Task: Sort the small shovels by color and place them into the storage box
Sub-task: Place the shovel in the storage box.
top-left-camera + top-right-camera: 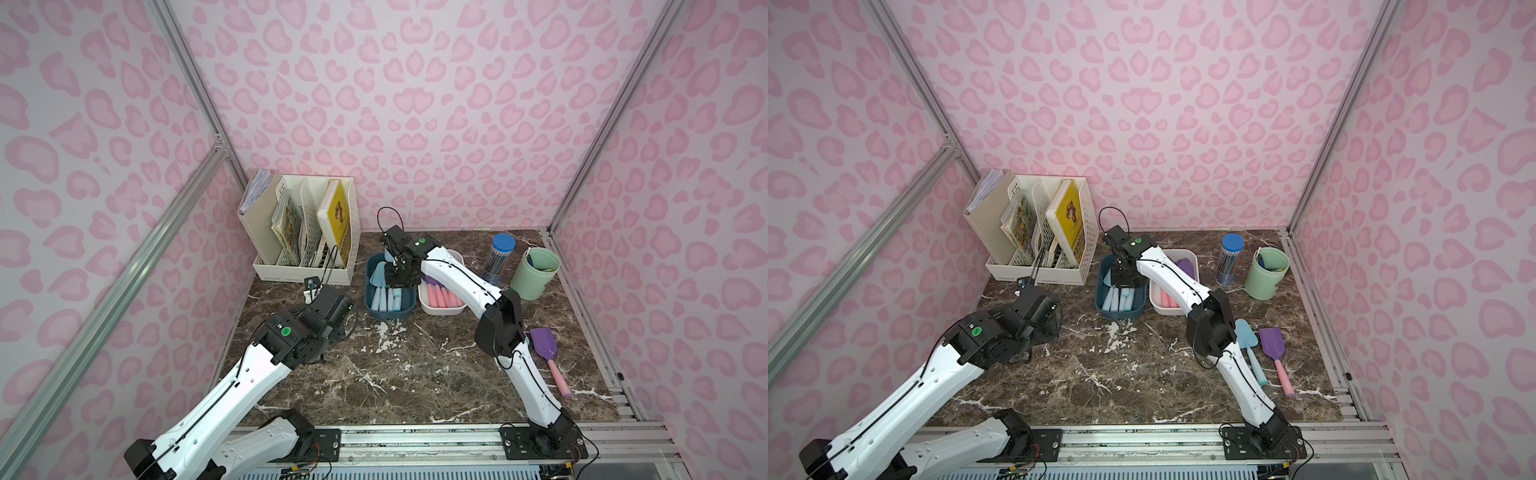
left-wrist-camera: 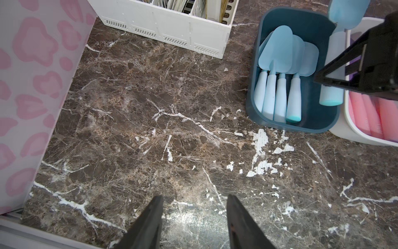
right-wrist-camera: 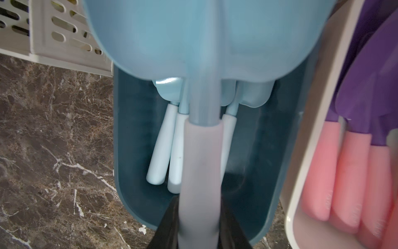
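The right gripper [image 3: 201, 224] is clamped on the handle of the held shovel [image 3: 201, 140], a light blue one, which is carried above the blue bin [image 3: 131, 140]. The shovel's long axis is laid along the bin's length, blade toward the far end, in line with the four binned shovels [image 2: 280, 86] below. A straight lowering is judged to be all the release calls for. Just beside, pink-handled shovels [image 3: 344, 172] are stacked in the white bin [image 3: 310, 112].

The left gripper [image 2: 195, 197] is held over bare table [image 2: 150, 107], jaws apart and nothing between them.

A loose purple shovel [image 1: 1271, 343] and a loose blue shovel [image 1: 1246, 334] lie just beside the right arm, well apart from the left. In a top view the blue one is hidden behind that arm, and only the purple one [image 1: 544, 347] is shown.
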